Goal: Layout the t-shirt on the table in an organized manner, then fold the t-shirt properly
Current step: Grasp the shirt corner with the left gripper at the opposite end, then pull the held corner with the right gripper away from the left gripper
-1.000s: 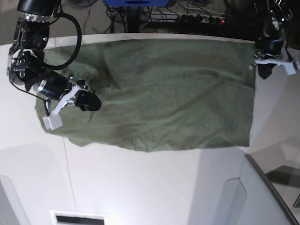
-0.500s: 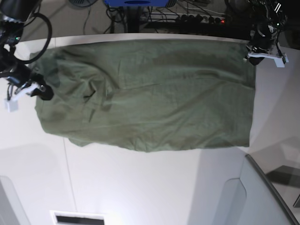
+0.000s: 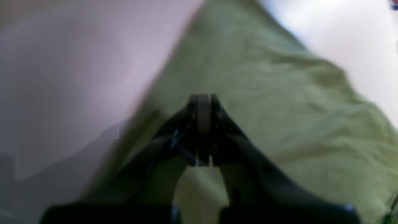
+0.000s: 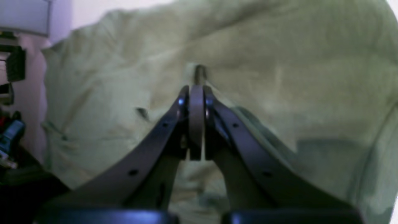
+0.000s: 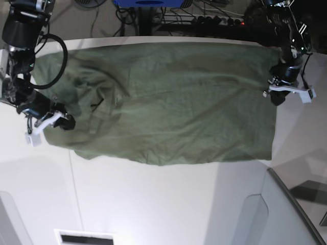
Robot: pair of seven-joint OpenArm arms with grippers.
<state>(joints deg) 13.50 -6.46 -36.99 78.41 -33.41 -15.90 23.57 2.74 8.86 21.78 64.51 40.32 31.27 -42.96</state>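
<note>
One t-shirt (image 5: 168, 102), olive green, spread wide across the far half of the white table (image 5: 153, 204); its long edges run roughly parallel to the table's far rim, the near edge wavy and slightly bunched toward the lower left corner. Creases cross the cloth, with a small dark fold mark left of centre. Right gripper (image 5: 64, 122), at the left end of the shirt in the base view: jaws pressed fully together, tip held above the shirt; whether any cloth is pinched between them cannot be told. Its wrist view shows the closed jaws (image 4: 196, 102) over pale green fabric (image 4: 279, 77). Left gripper (image 5: 278, 97), at the right end of the shirt near the far corner: jaws likewise closed, held above the cloth's side edge; a grip on fabric cannot be confirmed. Its wrist view, blurred, shows the shut jaws (image 3: 202, 109) above green cloth (image 3: 295, 109) with bare table (image 3: 77, 62) beside. One grey translucent panel (image 5: 286, 214) at the near right corner, its far corner just next to the shirt.
</note>
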